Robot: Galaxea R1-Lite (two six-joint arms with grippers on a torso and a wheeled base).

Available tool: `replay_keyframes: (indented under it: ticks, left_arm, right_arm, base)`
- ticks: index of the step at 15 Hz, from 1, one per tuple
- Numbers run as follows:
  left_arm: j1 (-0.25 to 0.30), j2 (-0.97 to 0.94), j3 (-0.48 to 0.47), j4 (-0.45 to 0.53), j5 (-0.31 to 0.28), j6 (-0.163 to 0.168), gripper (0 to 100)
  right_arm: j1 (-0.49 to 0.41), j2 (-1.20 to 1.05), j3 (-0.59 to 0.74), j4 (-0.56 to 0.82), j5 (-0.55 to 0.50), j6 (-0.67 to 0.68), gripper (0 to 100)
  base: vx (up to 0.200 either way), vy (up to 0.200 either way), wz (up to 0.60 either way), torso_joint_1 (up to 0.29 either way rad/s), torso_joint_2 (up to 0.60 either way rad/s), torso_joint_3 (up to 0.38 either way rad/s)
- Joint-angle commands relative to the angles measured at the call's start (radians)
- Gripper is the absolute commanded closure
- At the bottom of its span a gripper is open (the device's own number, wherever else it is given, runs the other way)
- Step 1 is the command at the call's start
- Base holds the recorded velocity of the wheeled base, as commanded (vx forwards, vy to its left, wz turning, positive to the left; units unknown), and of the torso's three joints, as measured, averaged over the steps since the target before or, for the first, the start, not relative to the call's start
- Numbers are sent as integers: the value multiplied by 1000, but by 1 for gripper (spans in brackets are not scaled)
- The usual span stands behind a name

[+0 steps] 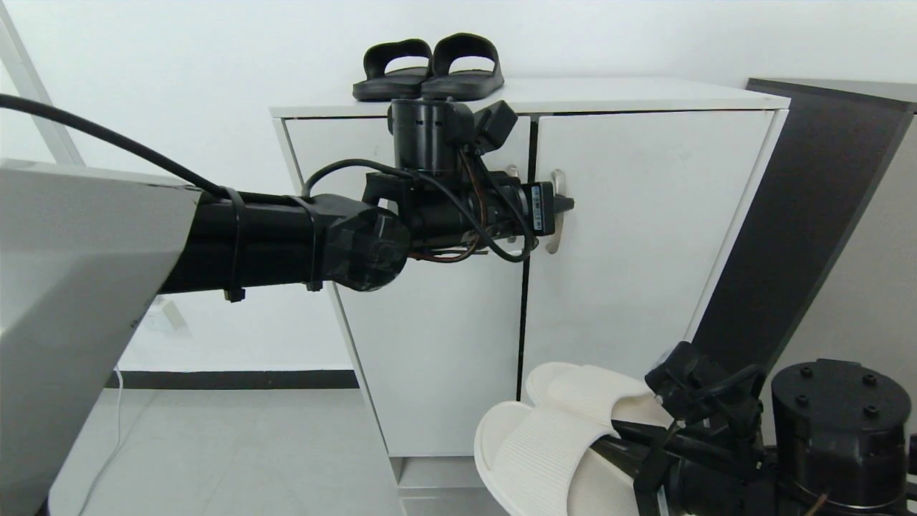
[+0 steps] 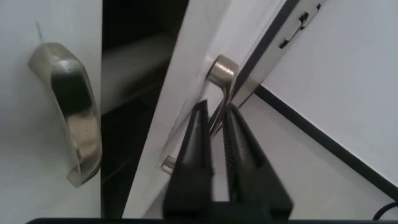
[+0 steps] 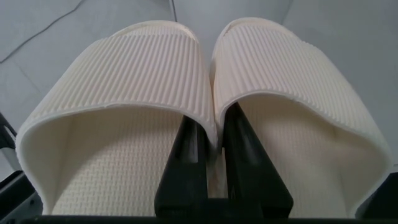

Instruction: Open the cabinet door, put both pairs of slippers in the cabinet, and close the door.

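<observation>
Left wrist view, left jaws pinching the handle (image 2: 222, 70) of the cabinet door (image 2: 186, 93) (door a crack open), right jaws pressed on the white slippers (image 3: 149, 81), held low before the cabinet (image 1: 437, 344), black slippers (image 1: 428, 68) on the cabinet top.

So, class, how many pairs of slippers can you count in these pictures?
2. The black pair lies on top of the cabinet. The white pair is clamped between the right fingers, low before the cabinet's right door. Others might hide inside.

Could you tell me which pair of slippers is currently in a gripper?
The white pair, clamped by the right gripper; the black pair sits untouched on top of the cabinet.
</observation>
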Motion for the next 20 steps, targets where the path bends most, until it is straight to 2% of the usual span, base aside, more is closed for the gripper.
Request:
replay_keyframes:
  ticks: [1, 3, 6, 11, 12, 13, 15, 17, 20]
  left_arm:
    - [-1, -11, 14, -18, 3, -3, 100]
    - [-4, -31, 51, -38, 3, -3, 100]
    - [-18, -105, 186, -95, -1, 0, 100]
    - [-69, -261, 429, -219, 6, 1, 100]
    - [-72, -272, 452, -237, 8, 1, 100]
    - [-80, -311, 530, -288, 9, 1, 100]
    - [-75, -357, 620, -329, 26, 1, 100]
    - [-38, -344, 634, -375, 45, -6, 100]
    - [-4, -286, 597, -385, 39, -22, 100]
  right_arm:
    - [11, -5, 17, -1, 19, -1, 100]
    - [19, -25, 31, -1, 50, -2, 100]
    - [28, -77, 64, 3, 129, -7, 100]
    - [37, -77, 70, 1, 129, -10, 100]
    - [42, -77, 72, 1, 129, -10, 100]
    - [51, -77, 80, 1, 128, -10, 100]
    - [53, -77, 84, 1, 129, -15, 100]
    - [53, -73, 87, 1, 131, -36, 100]
    - [53, -68, 87, 1, 129, -38, 100]
  base:
    - [0, 0, 0, 0, 0, 0]
    - [0, 0, 0, 0, 0, 0]
    - [0, 0, 0, 0, 0, 0]
    - [0, 0, 0, 0, 0, 0]
    - [0, 0, 0, 0, 0, 0]
    - [0, 0, 0, 0, 0, 0]
    - [0, 0, 0, 0, 0, 0]
    - [0, 0, 0, 0, 0, 0]
    - [0, 0, 0, 0, 0, 0]
